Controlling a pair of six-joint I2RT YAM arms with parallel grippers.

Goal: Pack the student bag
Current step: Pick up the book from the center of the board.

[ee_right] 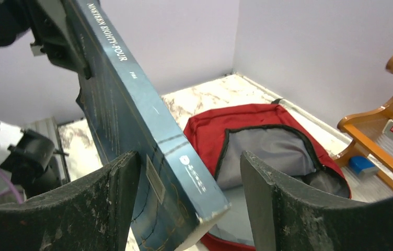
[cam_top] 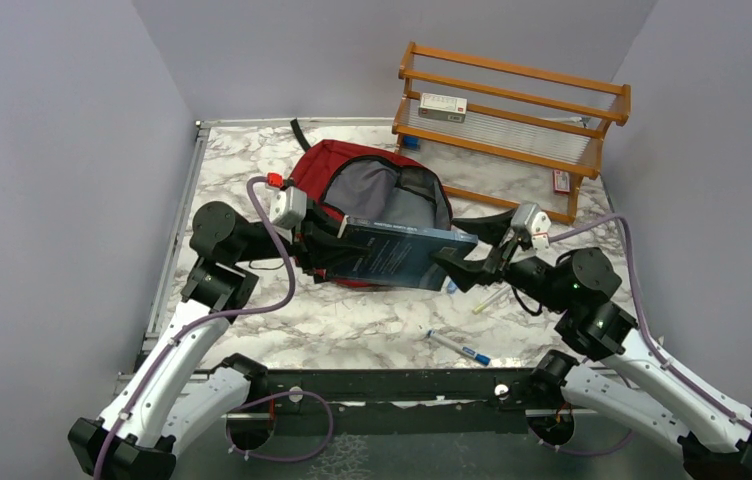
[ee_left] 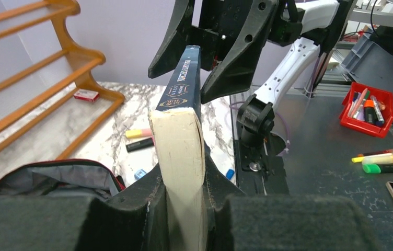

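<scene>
Jaws of the left arm clench the thick dark-blue book (cam_top: 402, 256), jaws of the right arm stand released around it; best tip it gently into the open dark-red fabric backpack (cam_top: 324, 166), centre frame.

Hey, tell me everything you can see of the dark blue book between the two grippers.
The book is a dark blue volume with cream page edges, pale spine lettering reading Nineteen Eighty-Four, and a scuffed corner. It is closed and held off the table, over the near edge of the open student bag. The left gripper clamps one end; the right gripper straddles the other with jaws apart.
</scene>
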